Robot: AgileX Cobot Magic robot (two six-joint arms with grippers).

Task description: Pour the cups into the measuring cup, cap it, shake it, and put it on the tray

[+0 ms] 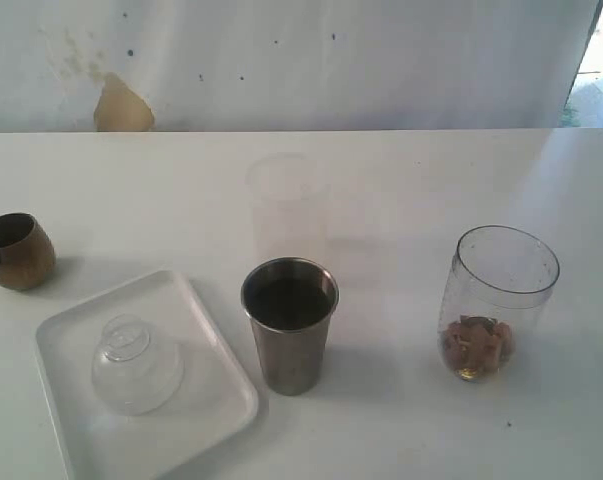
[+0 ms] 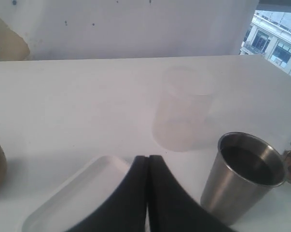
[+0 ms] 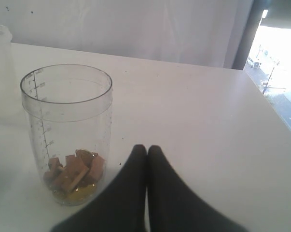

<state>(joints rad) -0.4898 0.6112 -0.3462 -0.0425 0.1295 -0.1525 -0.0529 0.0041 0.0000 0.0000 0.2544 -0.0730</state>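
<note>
Right, the measuring cup stands upright on the right of the table, well apart from everything else, with brown chunks and a little yellowish liquid in its bottom. Nearest it hangs the right gripper, jaws pressed together, pinching nothing. The left gripper is the same: tight shut, empty, above a corner of the tray.

The steel tumbler waits mid-table, just beside the tray's edge; its inside is dark, so I cannot tell how full it is. The wooden cup sits far left, the long haul.

Where could this slip? Shut jaws driven at the tumbler would shove it, not grasp it, and likely into the tray rim. That rounded base on the measuring cup looks tippy; a pouring rim bumping its lip could roll it. The wooden cup's long carry invites a spill.

Around them, the frosted cup stands right behind the tumbler, ripe for a knock on any overshoot. The dome lid occupies the tray's middle.
</note>
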